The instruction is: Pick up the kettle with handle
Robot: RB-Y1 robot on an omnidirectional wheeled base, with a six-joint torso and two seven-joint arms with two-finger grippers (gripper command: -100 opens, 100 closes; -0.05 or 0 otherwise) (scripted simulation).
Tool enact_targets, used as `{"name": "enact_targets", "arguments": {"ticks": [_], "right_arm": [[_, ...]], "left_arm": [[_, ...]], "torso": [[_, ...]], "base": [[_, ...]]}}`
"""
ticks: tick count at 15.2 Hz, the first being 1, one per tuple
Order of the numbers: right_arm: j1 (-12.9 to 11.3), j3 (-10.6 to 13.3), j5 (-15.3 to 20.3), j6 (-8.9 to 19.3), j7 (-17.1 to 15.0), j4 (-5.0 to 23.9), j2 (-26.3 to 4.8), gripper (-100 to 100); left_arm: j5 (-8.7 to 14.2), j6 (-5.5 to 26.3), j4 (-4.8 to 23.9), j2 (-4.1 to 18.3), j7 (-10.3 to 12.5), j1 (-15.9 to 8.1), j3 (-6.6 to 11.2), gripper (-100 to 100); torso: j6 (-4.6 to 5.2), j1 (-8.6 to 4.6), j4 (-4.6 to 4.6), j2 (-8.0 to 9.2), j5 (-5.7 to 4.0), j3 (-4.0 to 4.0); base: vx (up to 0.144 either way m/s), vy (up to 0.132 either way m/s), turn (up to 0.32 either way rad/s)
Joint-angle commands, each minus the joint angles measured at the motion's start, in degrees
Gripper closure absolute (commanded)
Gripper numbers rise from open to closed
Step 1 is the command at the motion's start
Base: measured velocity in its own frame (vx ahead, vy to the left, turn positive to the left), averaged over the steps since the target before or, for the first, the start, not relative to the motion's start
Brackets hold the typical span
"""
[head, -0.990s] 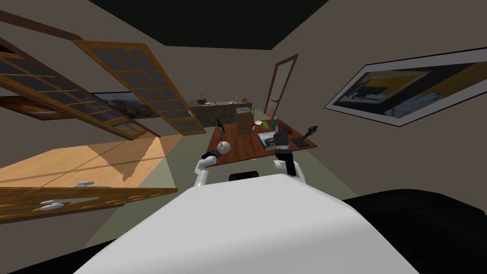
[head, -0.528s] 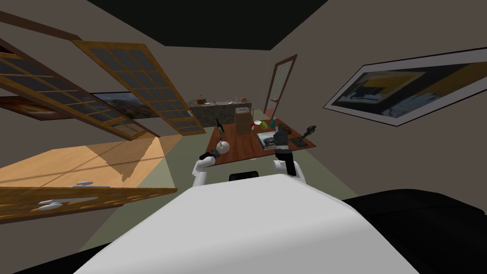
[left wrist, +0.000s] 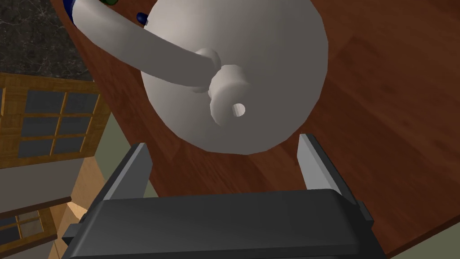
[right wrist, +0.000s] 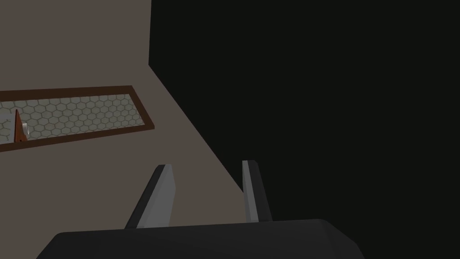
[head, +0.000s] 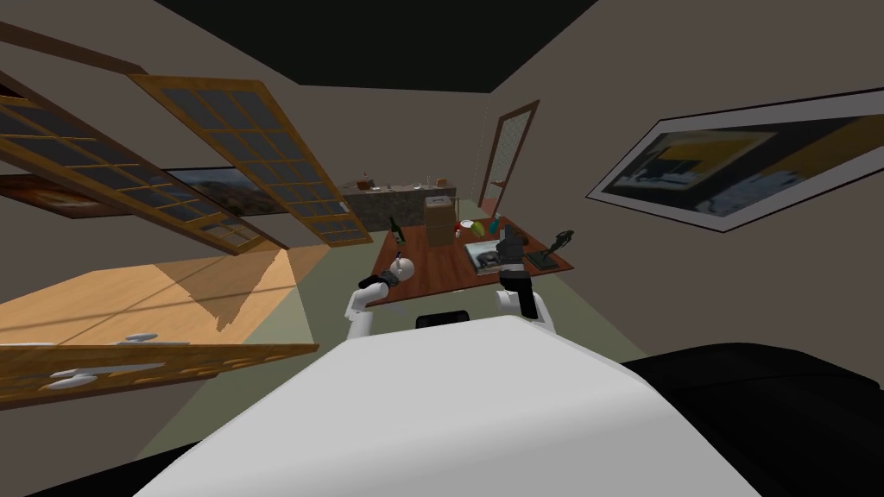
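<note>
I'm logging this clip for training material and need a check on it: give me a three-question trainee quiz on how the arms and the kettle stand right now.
1. True or false: the left gripper, two light grey blade fingers on a dark box, is shut on the white round kettle with a curved handle.
2. The kettle stands on: A a reddish-brown wooden table; B a black sofa; C a glass shelf.
3. Which arm is at the kettle?
Key: 1 false, its fingers stand open, clear of the kettle's sides; 2 A; 3 the left.
</note>
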Motion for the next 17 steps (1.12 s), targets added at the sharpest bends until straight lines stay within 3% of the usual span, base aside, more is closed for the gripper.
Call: {"name": "enact_targets", "arguments": {"ticks": [1, 5, 6, 7, 9, 10, 11, 15, 17], "right_arm": [[0.0, 0.0, 0.0, 0.0, 0.0, 0.0, 0.0, 0], [0.0, 0.0, 0.0, 0.0, 0.0, 0.0, 0.0, 0], [0.0, 0.0, 0.0, 0.0, 0.0, 0.0, 0.0, 0], [0.0, 0.0, 0.0, 0.0, 0.0, 0.0, 0.0, 0], [0.0, 0.0, 0.0, 0.0, 0.0, 0.0, 0.0, 0], [0.0, 0.0, 0.0, 0.0, 0.0, 0.0, 0.0, 0], [0.0, 0.0, 0.0, 0.0, 0.0, 0.0, 0.0, 0], [0.0, 0.0, 0.0, 0.0, 0.0, 0.0, 0.0, 0], [0.0, 0.0, 0.0, 0.0, 0.0, 0.0, 0.0, 0]], "left_arm": [[0.0, 0.0, 0.0, 0.0, 0.0, 0.0, 0.00, -100], [0.2, -3.3, 4.1, -1.0, -0.6, -0.5, 0.04, -100], [0.0, -2.3, 3.0, -0.9, -0.4, -0.4, 0.01, -100], [0.1, -0.9, 1.3, -0.3, -0.1, -0.2, 0.03, 100], [0.0, 0.3, -0.1, 0.0, 0.1, 0.0, 0.03, 100], [0.2, -0.6, 0.9, -0.2, -0.1, 0.1, 0.02, 100], [-1.3, 0.7, -0.1, 1.2, 1.5, -0.9, 1.73, -100], [-2.8, 2.8, 0.4, 2.0, 3.1, -3.4, 4.40, -100], [-2.7, 2.1, 0.8, 1.8, 2.9, -3.3, 4.08, -100]], "torso": [[0.00, 0.00, 0.00, 0.00, 0.00, 0.00], [-0.01, 0.32, -0.01, -0.06, 0.07, -0.03], [-0.01, 0.39, -0.02, -0.07, 0.08, -0.04], [-0.01, 0.37, -0.01, -0.02, 0.08, -0.02], [-0.02, 0.19, 0.09, 0.24, 0.01, 0.15], [0.02, 0.12, 0.19, 0.34, -0.04, 0.25], [0.04, 0.11, 0.19, 0.35, -0.03, 0.26], [0.06, -0.28, 0.19, 0.33, -0.11, 0.25], [0.07, -0.27, 0.17, 0.21, -0.12, 0.18]], "base": [[0.025, -0.028, 0.005], [0.052, 0.029, 0.010], [0.032, 0.032, -0.001], [-0.018, -0.006, -0.015], [-0.065, -0.035, -0.008], [-0.044, -0.019, 0.010], [-0.032, -0.054, -0.087], [-0.036, -0.110, -0.092], [0.011, -0.070, -0.067]]}}
